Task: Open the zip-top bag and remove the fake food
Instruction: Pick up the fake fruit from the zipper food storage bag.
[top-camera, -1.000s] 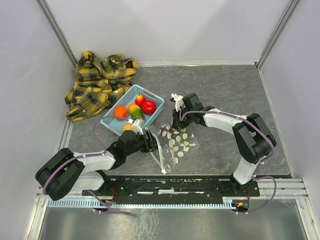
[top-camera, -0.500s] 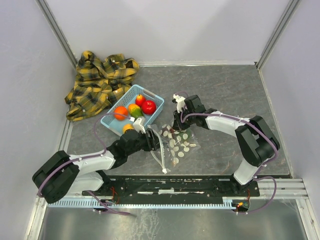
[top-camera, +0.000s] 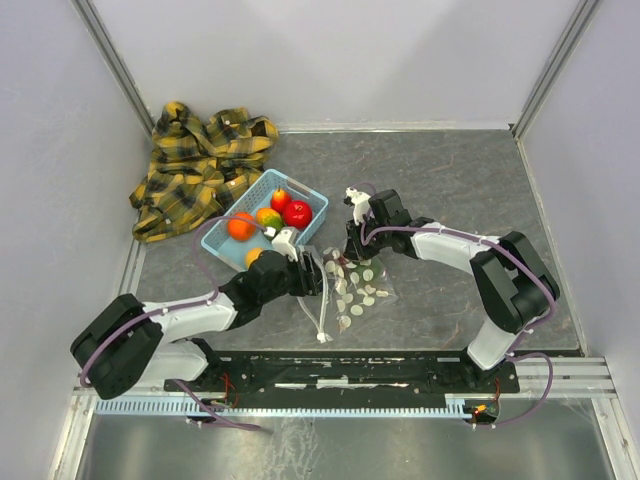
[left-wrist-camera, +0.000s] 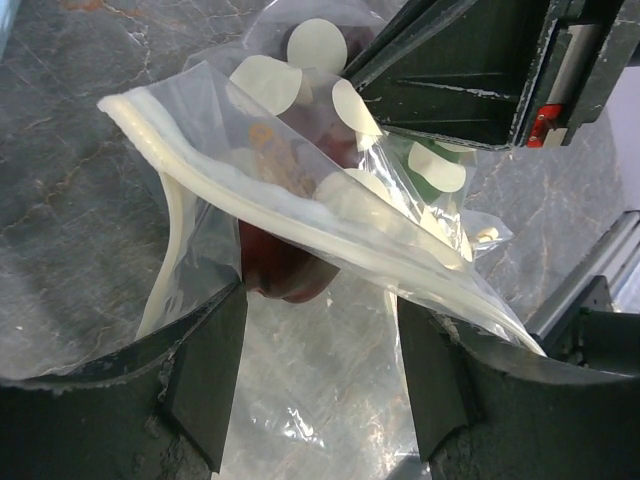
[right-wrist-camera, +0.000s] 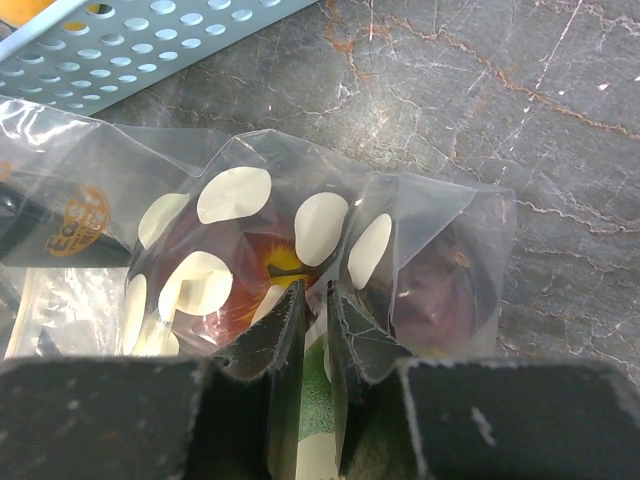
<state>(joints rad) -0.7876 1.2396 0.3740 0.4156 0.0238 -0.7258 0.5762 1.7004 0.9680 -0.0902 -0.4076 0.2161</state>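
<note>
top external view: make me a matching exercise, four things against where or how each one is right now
Things:
1 zip-top bag
2 blue basket
3 plaid cloth
4 right end effector

States:
a crumpled in the far left corner
b holds loose fake food
c pinched shut on plastic film
d clear with white dots, lying on the table

Pairs: 1-d, 2-b, 3-a, 4-c

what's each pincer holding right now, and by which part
The right pincer is shut on the zip-top bag, pinching plastic partway along its far side. The left pincer is open at the bag's mouth, gripping nothing.
</note>
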